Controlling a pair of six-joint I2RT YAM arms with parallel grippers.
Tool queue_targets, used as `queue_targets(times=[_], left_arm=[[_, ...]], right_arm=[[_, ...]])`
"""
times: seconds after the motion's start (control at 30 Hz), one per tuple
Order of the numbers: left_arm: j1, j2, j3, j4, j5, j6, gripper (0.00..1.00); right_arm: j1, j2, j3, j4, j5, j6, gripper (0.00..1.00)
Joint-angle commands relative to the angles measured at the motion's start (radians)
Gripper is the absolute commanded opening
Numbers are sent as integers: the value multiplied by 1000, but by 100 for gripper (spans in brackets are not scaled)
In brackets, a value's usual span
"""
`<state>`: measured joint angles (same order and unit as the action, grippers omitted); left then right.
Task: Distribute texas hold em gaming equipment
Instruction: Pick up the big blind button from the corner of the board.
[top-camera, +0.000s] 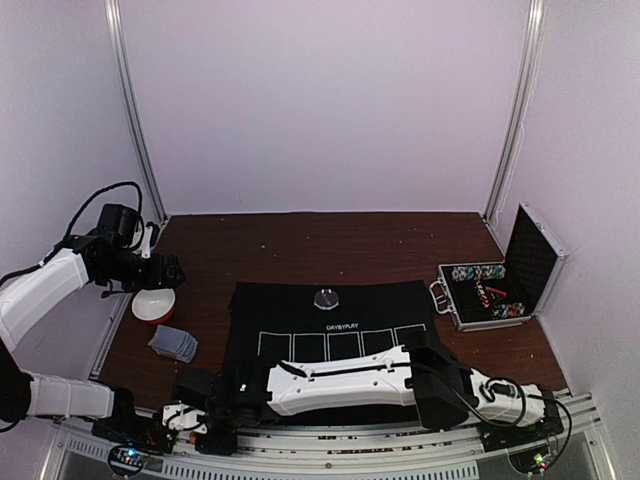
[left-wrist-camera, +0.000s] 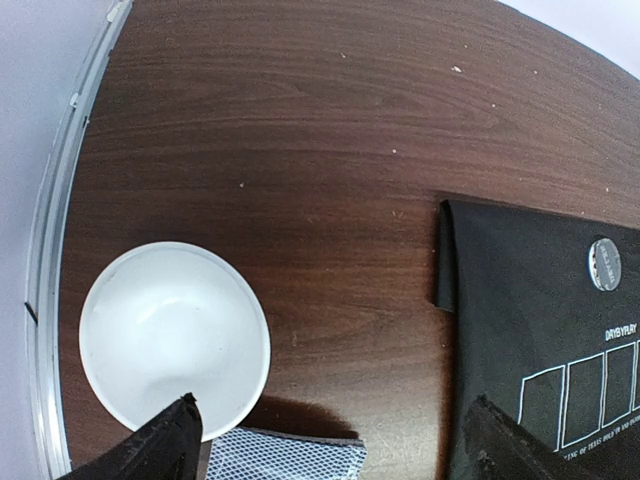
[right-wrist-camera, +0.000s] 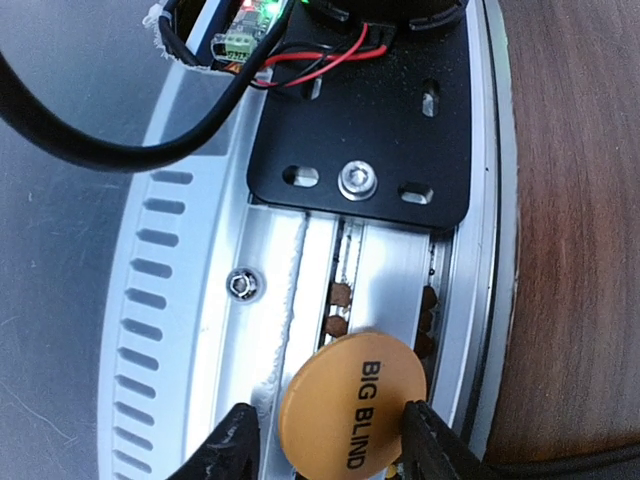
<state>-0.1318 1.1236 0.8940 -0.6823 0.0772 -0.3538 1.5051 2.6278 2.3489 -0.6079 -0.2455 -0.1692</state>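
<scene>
In the right wrist view my right gripper (right-wrist-camera: 330, 445) is shut on an orange disc marked BIG BLIND (right-wrist-camera: 350, 412), held over the metal rail at the table's near edge. In the top view this gripper (top-camera: 190, 400) lies low at the near left. My left gripper (left-wrist-camera: 335, 445) is open and empty, hovering above the blue-grey-backed cards (left-wrist-camera: 290, 457) beside a white bowl (left-wrist-camera: 170, 340). The cards (top-camera: 173, 343) lie left of the black mat (top-camera: 330, 320). The clear dealer disc (top-camera: 327, 298) sits on the mat's far edge and also shows in the left wrist view (left-wrist-camera: 604, 263). Striped chips (top-camera: 478, 272) lie in the case.
The open silver case (top-camera: 535, 262) stands at the right. The white bowl (top-camera: 155, 304) sits at the left near the wall rail, under my left gripper (top-camera: 165, 272). A black bracket with wires (right-wrist-camera: 360, 120) sits on the aluminium rail (right-wrist-camera: 200, 300) under the right gripper. The right arm stretches across the table's near edge.
</scene>
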Motion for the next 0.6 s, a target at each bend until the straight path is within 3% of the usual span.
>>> queue_targets(times=[0.0, 0.2, 0.3, 0.57], left_arm=[[7, -18, -7, 32, 13, -3, 94], [6, -12, -9, 34, 19, -4, 94], [7, -13, -10, 34, 21, -4, 94], [7, -19, -11, 33, 25, -4, 94]], right_arm=[[-14, 14, -39, -119, -53, 24, 49], [-16, -43, -117, 33, 2, 143, 46], [-15, -58, -165, 113, 37, 172, 40], [-15, -77, -141, 92, 74, 187, 21]])
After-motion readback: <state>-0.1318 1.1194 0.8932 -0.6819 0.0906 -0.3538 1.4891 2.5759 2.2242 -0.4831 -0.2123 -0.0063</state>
